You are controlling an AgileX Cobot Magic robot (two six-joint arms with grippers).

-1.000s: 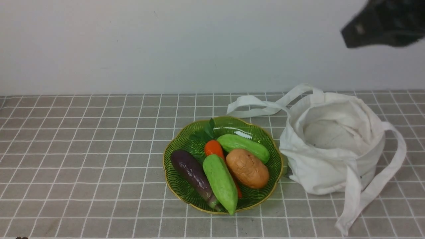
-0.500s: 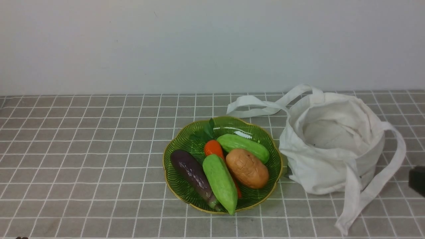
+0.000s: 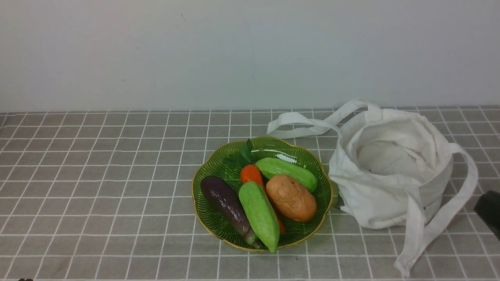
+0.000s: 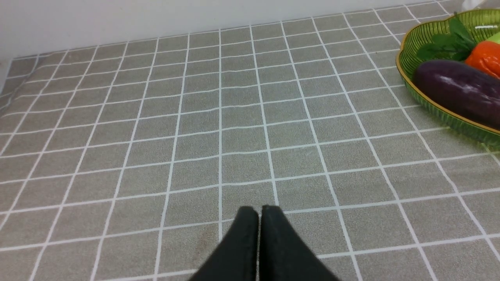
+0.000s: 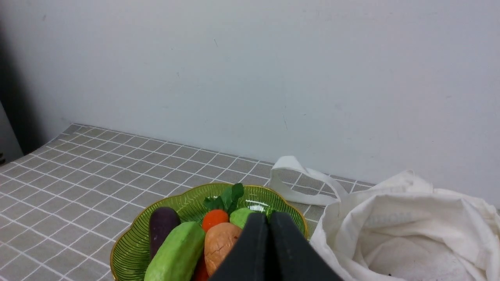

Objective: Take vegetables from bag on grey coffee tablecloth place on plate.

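The tan-orange potato (image 3: pixel 291 197) lies on the green gold-rimmed plate (image 3: pixel 218 232) beside two green gourds, a carrot and a purple eggplant. It also shows in the right wrist view (image 5: pixel 220 245). The white cloth bag (image 3: pixel 390 171) stands open to the right of the plate, and nothing shows inside it (image 5: pixel 406 249). My right gripper (image 5: pixel 268 219) is shut and empty, low at the right edge of the front view (image 3: pixel 489 210), near the bag. My left gripper (image 4: pixel 259 210) is shut and empty over bare grey tablecloth (image 4: pixel 195 117), left of the plate (image 4: pixel 410 84).
A white wall runs along the back of the table (image 3: pixel 234 54). The bag's long strap handles lie on the cloth behind the plate (image 3: pixel 297 125) and at the front right (image 3: pixel 418 242).
My right arm dropped from the upper right of the front view to a low spot at the right edge beside the bag. The plate, vegetables and bag have not moved.
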